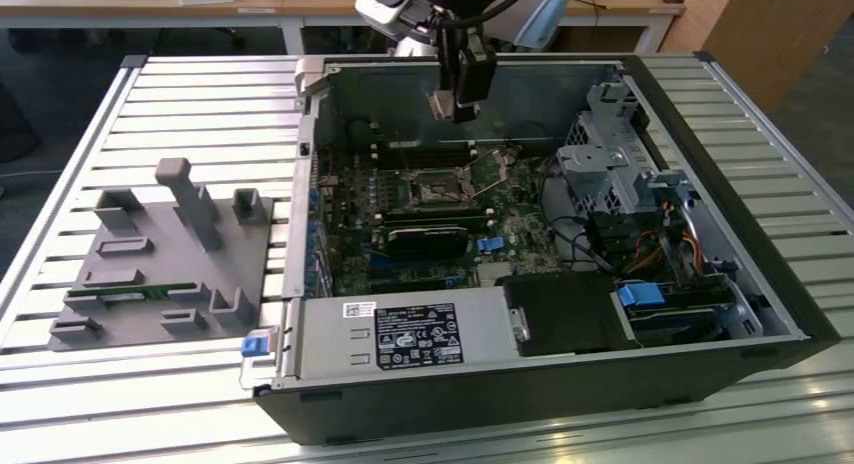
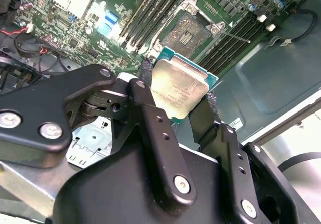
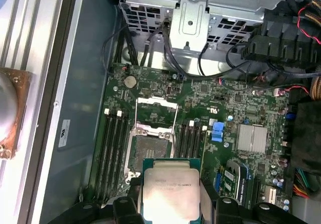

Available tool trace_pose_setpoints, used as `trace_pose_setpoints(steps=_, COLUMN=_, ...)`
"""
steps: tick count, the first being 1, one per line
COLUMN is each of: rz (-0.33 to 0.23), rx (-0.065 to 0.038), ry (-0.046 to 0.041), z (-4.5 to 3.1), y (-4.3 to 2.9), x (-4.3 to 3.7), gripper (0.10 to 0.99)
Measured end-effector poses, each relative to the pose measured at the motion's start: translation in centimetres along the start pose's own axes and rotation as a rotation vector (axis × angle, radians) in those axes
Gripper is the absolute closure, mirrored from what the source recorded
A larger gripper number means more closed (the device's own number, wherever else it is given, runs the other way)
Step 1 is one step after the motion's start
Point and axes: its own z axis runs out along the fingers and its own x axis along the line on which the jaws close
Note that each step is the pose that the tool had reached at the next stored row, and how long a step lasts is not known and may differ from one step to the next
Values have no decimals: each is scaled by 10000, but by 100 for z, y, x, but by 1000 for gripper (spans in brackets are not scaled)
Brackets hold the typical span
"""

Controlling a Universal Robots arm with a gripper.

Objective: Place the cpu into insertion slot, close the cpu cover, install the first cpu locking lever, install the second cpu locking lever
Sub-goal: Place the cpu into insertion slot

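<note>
The cpu between the jaws

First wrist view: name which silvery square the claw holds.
The cpu, green-edged, gripped in the claw; the open cpu cover and ribbed heatsink sit on the board.

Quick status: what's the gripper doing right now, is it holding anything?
Gripper: closed on the cpu, which is held clear of the board and not yet in the insertion slot.

My gripper is black; the cpu in it is pale silver, edged teal-green. The insertion slot is dark, silver-rimmed, on a green circuit board. In the exterior view, a grey fixture sits at nine o'clock of the black case.
</note>
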Motion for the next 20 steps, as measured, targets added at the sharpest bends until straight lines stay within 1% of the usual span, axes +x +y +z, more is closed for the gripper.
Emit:
trace_pose_setpoints(steps=6, rz=33, rx=0, ry=-6, z=11, y=-1, x=0, gripper=545)
trace_pose_setpoints(steps=20, rz=28, rx=6, ry=-62, z=48, y=-4, x=-1, gripper=545)
